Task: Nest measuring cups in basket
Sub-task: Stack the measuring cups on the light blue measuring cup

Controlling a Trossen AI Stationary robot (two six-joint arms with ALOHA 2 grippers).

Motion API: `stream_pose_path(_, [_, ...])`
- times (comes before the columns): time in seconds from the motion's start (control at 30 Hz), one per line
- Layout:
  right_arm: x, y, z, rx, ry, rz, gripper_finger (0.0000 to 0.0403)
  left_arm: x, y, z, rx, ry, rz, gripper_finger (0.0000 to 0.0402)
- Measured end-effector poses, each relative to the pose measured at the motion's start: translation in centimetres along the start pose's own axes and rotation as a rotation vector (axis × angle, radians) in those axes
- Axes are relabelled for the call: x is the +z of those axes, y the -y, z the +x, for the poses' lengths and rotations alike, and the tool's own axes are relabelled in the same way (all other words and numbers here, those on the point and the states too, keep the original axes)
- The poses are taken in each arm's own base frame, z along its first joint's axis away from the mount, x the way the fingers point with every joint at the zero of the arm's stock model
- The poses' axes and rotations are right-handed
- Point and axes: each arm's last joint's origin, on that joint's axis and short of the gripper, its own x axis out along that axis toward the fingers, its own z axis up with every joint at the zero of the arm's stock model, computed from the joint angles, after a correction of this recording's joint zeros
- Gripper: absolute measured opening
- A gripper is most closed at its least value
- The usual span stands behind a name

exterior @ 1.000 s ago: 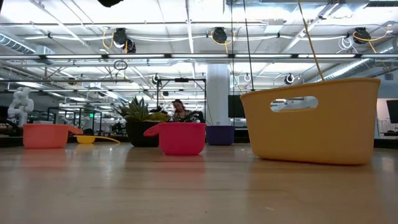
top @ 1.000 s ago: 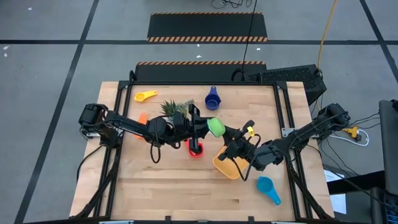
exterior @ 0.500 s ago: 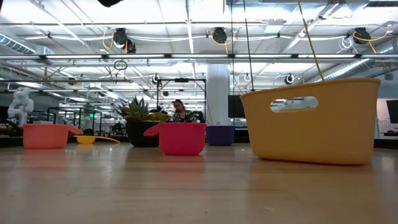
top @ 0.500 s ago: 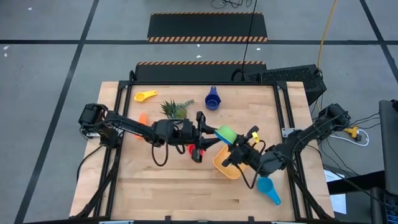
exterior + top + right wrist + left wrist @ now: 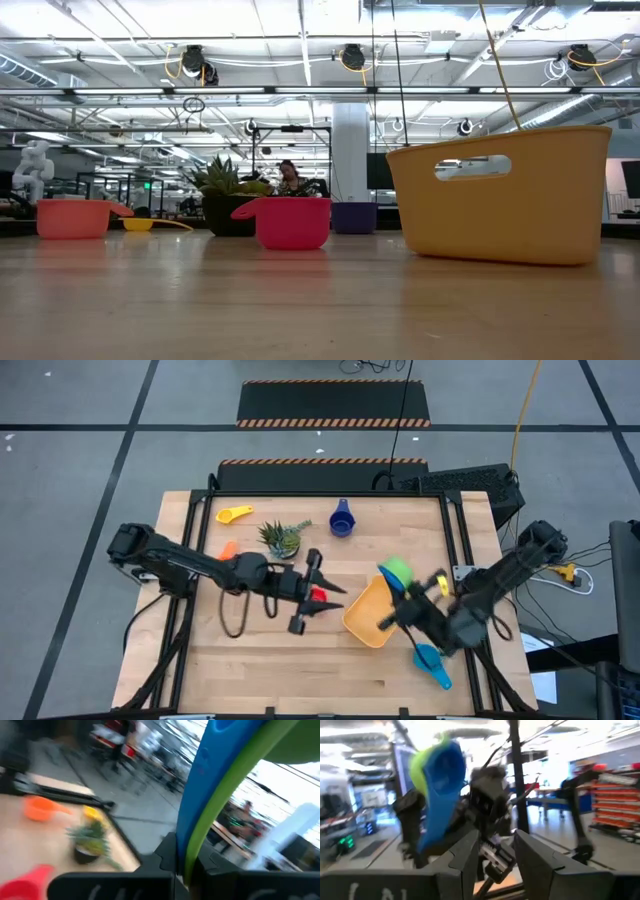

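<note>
Green cup (image 5: 398,570) – blue-lined up close – clenched by right hand (image 5: 408,598); left hand (image 5: 318,592) released.

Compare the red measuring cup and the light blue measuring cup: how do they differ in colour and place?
The red measuring cup is red; the light blue measuring cup is light blue. The red one lies left of the basket, under the left gripper; the light blue one lies right of it, near the table's front right corner. Both rest on the table, outside the basket.
</note>
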Motion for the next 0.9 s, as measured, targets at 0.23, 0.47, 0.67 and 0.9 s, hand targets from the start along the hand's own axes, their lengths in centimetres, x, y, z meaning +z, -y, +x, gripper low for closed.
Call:
stream_pose_path(0.23, [-1.2,-0.6,-1.8,0.080,0.049,0.121,0.0000,3.0,0.0,-1.9,0.006,-0.060,0.069,0.0100])
stream_pose_path(0.47, [-5.2,-1.6,-1.8,0.394,0.154,0.331,0.0000,4.7,-0.2,-3.6,0.019,-0.113,0.091,0.0093])
stream_pose_path(0.67, [-7.9,-1.5,0.6,0.705,-0.010,0.427,0.0000,5.0,0.0,-4.0,0.009,-0.137,0.088,0.0093])
stream_pose_path(0.9, [-8.9,0.5,2.9,0.983,-0.351,0.436,0.0000,4.5,0.0,-4.0,0.026,-0.191,0.082,0.0093])
